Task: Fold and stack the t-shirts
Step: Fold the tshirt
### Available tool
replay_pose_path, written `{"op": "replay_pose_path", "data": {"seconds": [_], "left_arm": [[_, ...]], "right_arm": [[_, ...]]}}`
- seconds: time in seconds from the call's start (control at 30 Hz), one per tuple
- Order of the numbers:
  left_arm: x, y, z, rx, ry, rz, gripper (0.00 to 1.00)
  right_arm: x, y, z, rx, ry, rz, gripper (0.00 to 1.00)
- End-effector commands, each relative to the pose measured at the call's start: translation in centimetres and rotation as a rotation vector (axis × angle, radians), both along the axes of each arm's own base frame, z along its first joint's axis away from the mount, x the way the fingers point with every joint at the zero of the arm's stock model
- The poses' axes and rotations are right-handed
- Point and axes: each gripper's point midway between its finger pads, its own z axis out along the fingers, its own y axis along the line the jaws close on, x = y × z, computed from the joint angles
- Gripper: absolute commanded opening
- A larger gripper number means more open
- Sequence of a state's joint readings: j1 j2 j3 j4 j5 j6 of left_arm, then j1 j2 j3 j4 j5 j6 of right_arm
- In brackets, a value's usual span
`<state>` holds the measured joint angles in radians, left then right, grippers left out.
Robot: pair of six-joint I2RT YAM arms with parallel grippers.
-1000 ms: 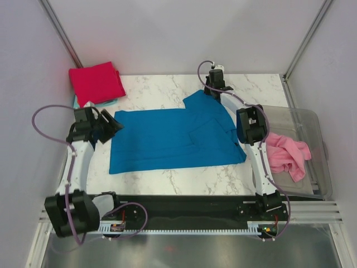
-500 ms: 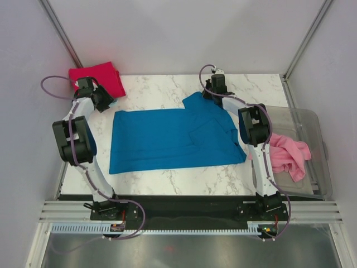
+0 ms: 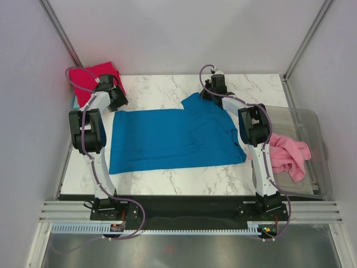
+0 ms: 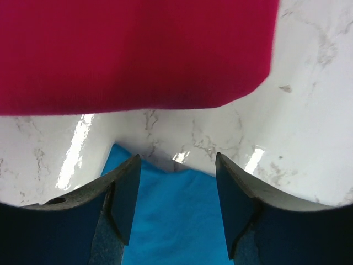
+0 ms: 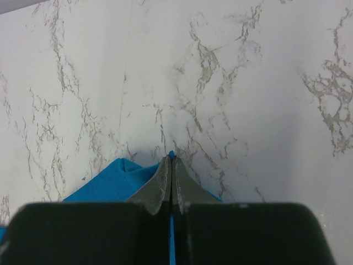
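Observation:
The bright blue t-shirt point(image 3: 173, 137) lies spread on the marble table. My left gripper point(image 3: 118, 105) is open, its jaws either side of the shirt's far left corner point(image 4: 176, 221), just above it. The folded crimson red t-shirt point(image 3: 92, 78) lies at the far left corner, just beyond the left gripper point(image 4: 176, 165) and fills the top of the left wrist view point(image 4: 132, 49). My right gripper point(image 3: 211, 94) is shut on the blue shirt's far right edge point(image 5: 118, 179), a strip of cloth between its jaws point(image 5: 172, 161). The pink t-shirt point(image 3: 285, 153) lies crumpled in the tub.
A clear plastic tub point(image 3: 312, 125) stands at the right edge of the table. A pale teal edge point(image 3: 75, 100) shows under the red shirt. Grey walls close in the left, right and back sides. Bare marble point(image 3: 262, 89) lies behind the blue shirt.
My left arm has swung from the shirt's left side out to the far left and then in to the blue shirt's far left corner. The right gripper has stayed put.

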<state>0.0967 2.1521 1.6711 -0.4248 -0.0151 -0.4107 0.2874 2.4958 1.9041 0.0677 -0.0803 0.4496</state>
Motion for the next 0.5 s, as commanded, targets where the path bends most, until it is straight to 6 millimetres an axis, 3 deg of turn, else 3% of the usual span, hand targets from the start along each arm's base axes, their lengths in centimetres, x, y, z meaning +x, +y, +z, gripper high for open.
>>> {"op": "replay_pose_path", "data": {"seconds": [0.0, 0.47], "left_arm": [[-0.8, 2.1, -1.2, 0.139, 0.074, 0.021, 0.64], [-1.7, 2.4, -2.9, 0.217, 0.161, 0.021, 0.59]], "right_arm": [[-1.5, 0.7, -2.2, 0.006, 0.072, 0.028, 0.0], [-1.7, 1.0, -2.6, 0.012, 0.086, 0.041, 0.0]]}}
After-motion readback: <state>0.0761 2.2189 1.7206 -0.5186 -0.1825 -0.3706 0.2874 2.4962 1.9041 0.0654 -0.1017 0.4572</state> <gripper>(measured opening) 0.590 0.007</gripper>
